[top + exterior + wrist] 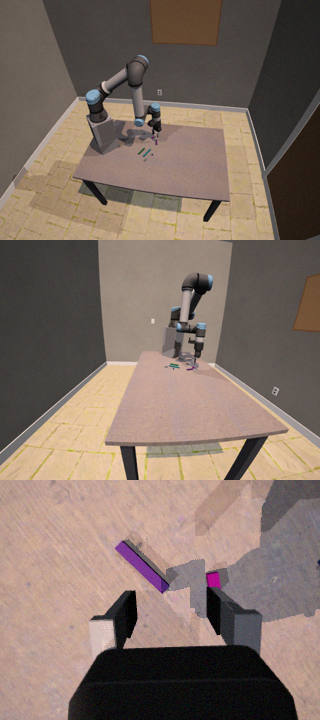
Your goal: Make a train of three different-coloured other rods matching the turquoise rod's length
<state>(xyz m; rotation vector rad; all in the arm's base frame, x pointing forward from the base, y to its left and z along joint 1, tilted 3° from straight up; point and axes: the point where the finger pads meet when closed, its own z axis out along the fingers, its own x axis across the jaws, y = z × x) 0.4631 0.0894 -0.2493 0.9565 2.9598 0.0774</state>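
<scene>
So the black two-finger gripper (172, 611) is spread all the way and has nothing in it, hanging low over the back part of the brownish wood-grain table (180, 165). Looks to me like it's lining up on the short magenta block (213, 579), which sits just past the tip of one finger, partly in the arm's shadow.

If I were doing this step: shift sideways so the block sits centred between the fingers instead of in front of one, square the jaws to its flat sides, then drop straight down. It's tiny, so any offset probably just shoves it along the table. Also watch the long flat purple rod (142, 566) lying diagonally just beside it; its near end comes close to the gap between the fingers and could get bumped on the way down.

Everything's hard-edged, square-section bars with matte faces, so flat pads should grip fine.

The turquoise rod (147, 152) lies well apart toward the table's middle, next to the dark green rod (141, 151), roughly parallel. A small blue piece (152, 154) and a little grey one (145, 159) sit near them.
</scene>
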